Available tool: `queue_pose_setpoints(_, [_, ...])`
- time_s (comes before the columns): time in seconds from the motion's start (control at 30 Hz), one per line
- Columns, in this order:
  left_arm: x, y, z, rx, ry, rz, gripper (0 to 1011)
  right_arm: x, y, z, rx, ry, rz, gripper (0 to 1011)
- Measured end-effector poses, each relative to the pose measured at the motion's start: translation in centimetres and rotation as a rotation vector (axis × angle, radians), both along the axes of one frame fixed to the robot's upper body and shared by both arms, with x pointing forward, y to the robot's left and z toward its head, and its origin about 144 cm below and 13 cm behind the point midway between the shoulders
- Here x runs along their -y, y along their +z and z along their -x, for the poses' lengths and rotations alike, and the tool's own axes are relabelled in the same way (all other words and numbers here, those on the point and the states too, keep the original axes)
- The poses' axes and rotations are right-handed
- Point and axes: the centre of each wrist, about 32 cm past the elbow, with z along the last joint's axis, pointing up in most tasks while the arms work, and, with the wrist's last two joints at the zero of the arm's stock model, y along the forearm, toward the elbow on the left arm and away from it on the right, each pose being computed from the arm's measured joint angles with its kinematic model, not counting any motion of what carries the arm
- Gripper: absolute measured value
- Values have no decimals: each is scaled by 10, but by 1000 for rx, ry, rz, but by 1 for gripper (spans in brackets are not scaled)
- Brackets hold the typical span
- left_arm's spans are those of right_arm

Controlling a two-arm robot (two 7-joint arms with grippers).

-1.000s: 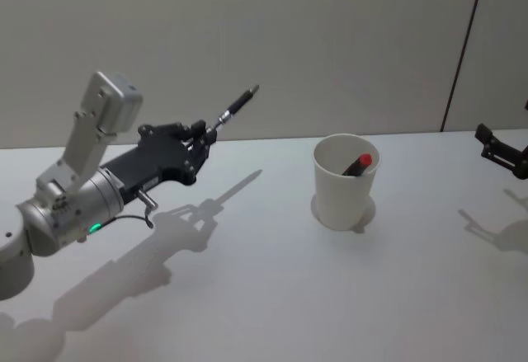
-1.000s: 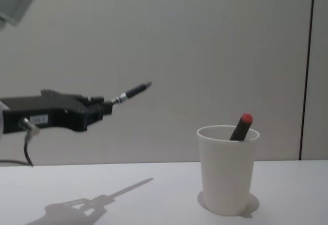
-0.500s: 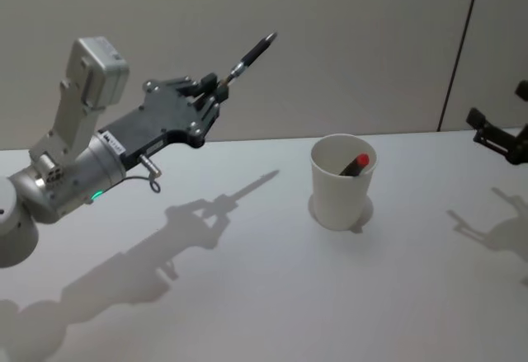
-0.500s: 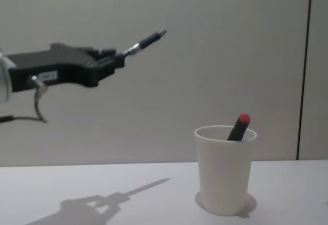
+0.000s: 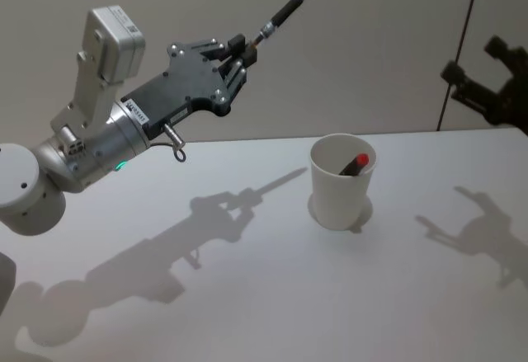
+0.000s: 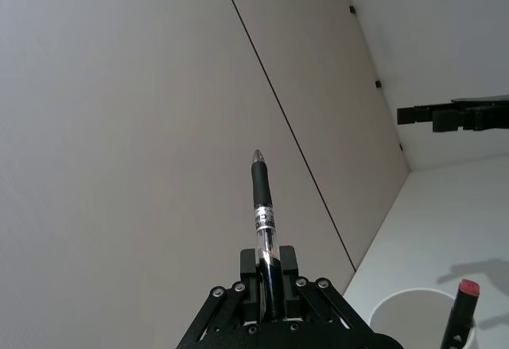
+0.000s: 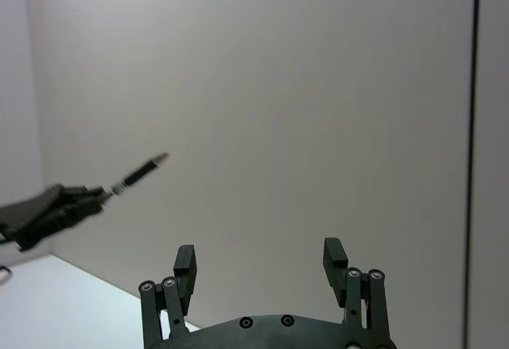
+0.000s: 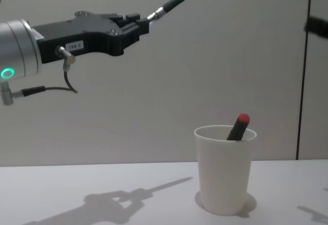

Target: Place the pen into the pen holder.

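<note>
This looks like a robot lab or test room: a plain white desk (image 5: pixel 330 296) set against blank pale wall panels (image 5: pixel 371 49) joined at a dark vertical seam (image 5: pixel 459 49), and a grey robot arm (image 5: pixel 87 152).

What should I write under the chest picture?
The left tool holds a black pen high up, left of the white cup with a red-capped pen inside.

Left pincer (image 5: pixel 239 53) aloft, right pincer (image 7: pixel 260 253) agape
</note>
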Motion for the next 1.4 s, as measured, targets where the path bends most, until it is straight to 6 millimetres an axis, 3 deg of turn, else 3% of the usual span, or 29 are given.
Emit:
queue_pose_setpoints(0.47, [1, 7, 4, 72, 51, 13, 167, -23, 22, -13, 12, 163, -161, 1001])
queue_pose_setpoints(1.4, [11, 2, 23, 115, 90, 49, 167, -64, 7, -23, -309, 252, -465, 1001])
